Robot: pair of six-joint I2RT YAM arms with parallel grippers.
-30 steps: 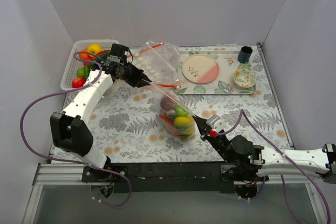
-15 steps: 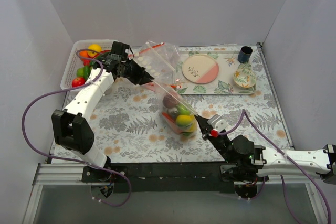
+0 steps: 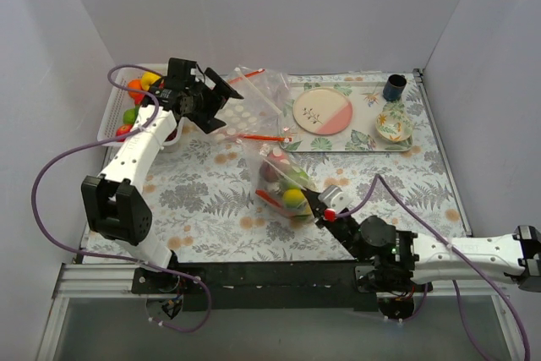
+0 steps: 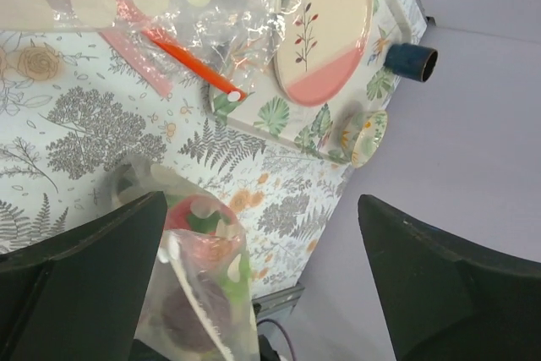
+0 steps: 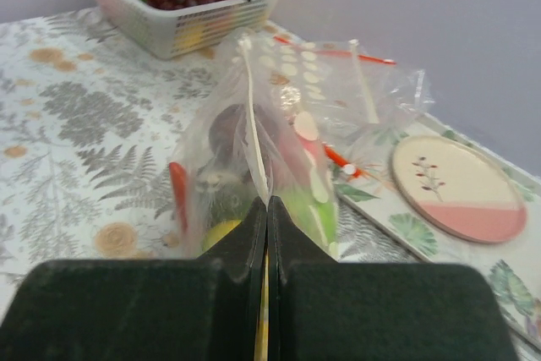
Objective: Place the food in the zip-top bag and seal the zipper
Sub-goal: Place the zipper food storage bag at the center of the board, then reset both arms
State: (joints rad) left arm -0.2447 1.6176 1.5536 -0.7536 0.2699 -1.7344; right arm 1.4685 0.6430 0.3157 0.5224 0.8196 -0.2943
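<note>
The zip-top bag [image 3: 269, 120], clear with white dots, hangs from my right gripper over the middle of the table. Its lower part bulges with food [image 3: 287, 190]: red, green, yellow and dark pieces. My right gripper [image 3: 311, 201] is shut on the bag's near edge [image 5: 254, 124], fingertips meeting at the seam [image 5: 267, 202]. The red zipper [image 3: 264, 137] lies slack near the tray, also seen as the zipper [image 4: 190, 61]. My left gripper [image 3: 220, 101] hangs open and empty above the bag's far end, beside the basket; in its wrist view the left gripper [image 4: 262, 205] has the filled bag [image 4: 199, 285], the table and the tray before it.
A white slatted basket [image 3: 110, 117] at the far left holds more food [image 3: 139, 89]. At the back right a floral tray [image 3: 355, 148] carries a pink-and-cream plate [image 3: 323, 112], a dark cup [image 3: 394, 88] and a small bowl [image 3: 394, 124].
My left gripper has let go of the bag's mouth, opened wide and pulled back up-left toward the basket. The right gripper, still shut on the bag, has shifted slightly left.
</note>
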